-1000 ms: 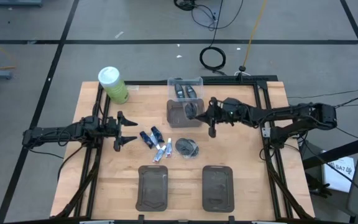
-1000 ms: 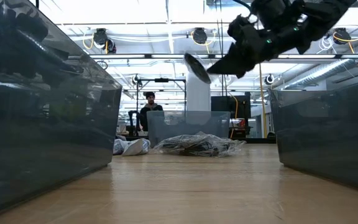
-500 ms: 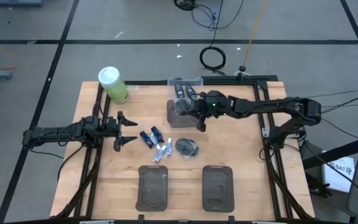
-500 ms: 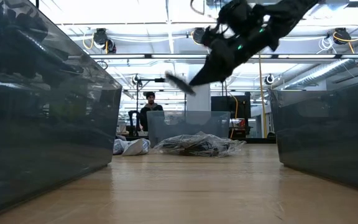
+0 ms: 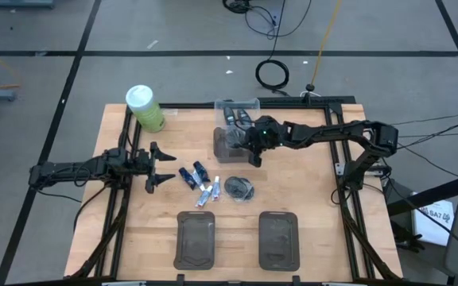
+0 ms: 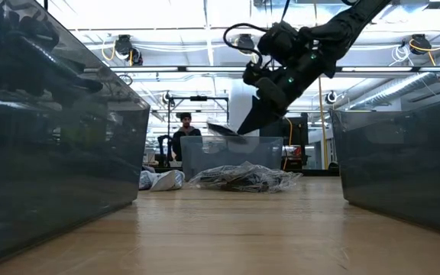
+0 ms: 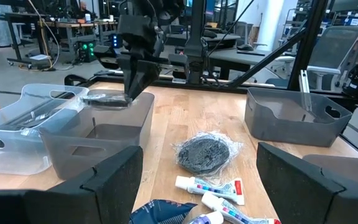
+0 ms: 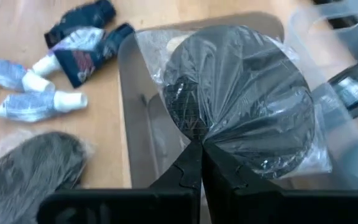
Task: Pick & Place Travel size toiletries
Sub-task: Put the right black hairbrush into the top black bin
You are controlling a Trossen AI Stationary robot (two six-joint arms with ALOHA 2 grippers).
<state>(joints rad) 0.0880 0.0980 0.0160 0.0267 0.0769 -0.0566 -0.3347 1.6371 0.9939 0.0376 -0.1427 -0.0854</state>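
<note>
Fingers (image 8: pixel 199 163) clamped on round plastic-wrapped dark pad (image 8: pixel 241 112) – lower it inside grey rectangular bin (image 8: pixel 129 112) before releasing.

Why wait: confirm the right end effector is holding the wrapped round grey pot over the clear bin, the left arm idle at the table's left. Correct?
Not quite. The right end effector holds the wrapped round grey pot over the dark grey tray, not the clear bin; the right wrist view shows it. The left end effector does wait at the table's left.
</note>
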